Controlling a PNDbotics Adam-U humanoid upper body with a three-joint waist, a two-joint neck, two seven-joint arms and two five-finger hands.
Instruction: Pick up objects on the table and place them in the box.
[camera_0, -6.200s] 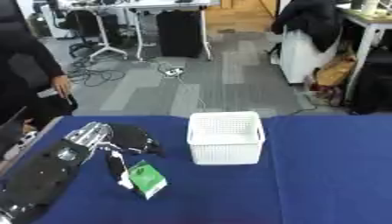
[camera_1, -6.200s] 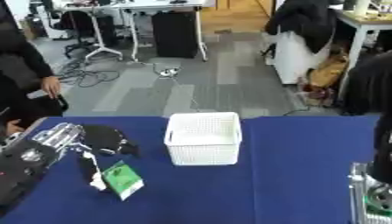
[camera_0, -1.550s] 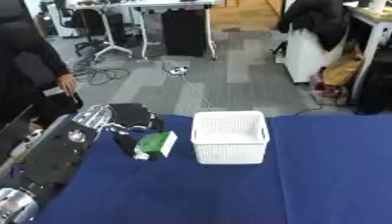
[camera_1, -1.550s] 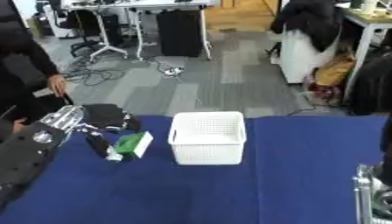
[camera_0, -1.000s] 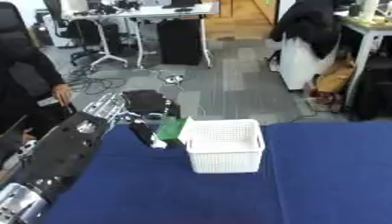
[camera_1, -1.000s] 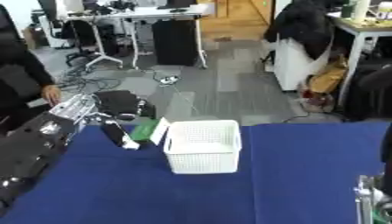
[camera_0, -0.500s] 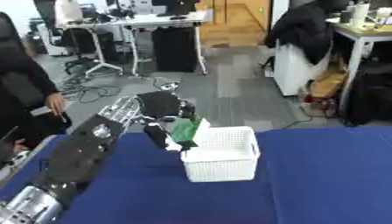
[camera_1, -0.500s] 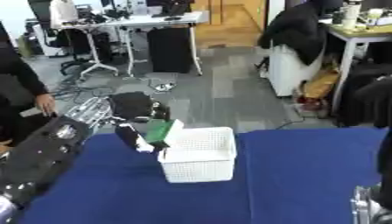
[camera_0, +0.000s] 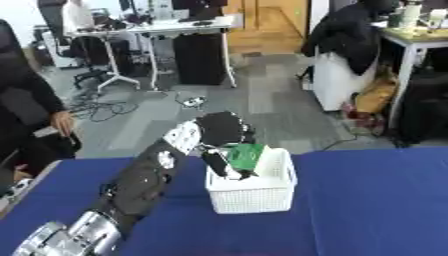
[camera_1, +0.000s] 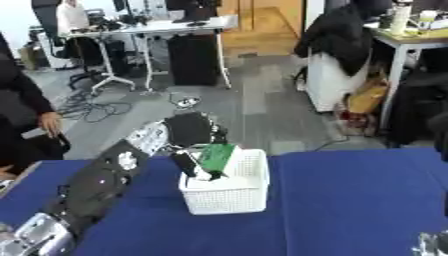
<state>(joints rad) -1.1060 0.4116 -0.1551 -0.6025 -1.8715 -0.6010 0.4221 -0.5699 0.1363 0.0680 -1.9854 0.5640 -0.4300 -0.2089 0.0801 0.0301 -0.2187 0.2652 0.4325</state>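
1. The left hand (camera_0: 219, 131) reaches from the left side of the blue table (camera_0: 367, 200) and sits above the left rim of the white box (camera_0: 254, 192), so that what it carries hangs over the opening, not over the cloth.
2. Its fingers are curled around a green packet (camera_0: 244, 155), gripping it from the side; the packet tilts, its lower end dipping inside the box, which looks like the way to let it fall in cleanly.
3. I cannot tell whether the packet touches the box floor yet.
4. The box stands near the table's far edge, within the arm's reach.
5. The right hand appears only at the bottom-right corner of the right eye view.
6. In my judgement, the placing is nearly done; only the release remains.
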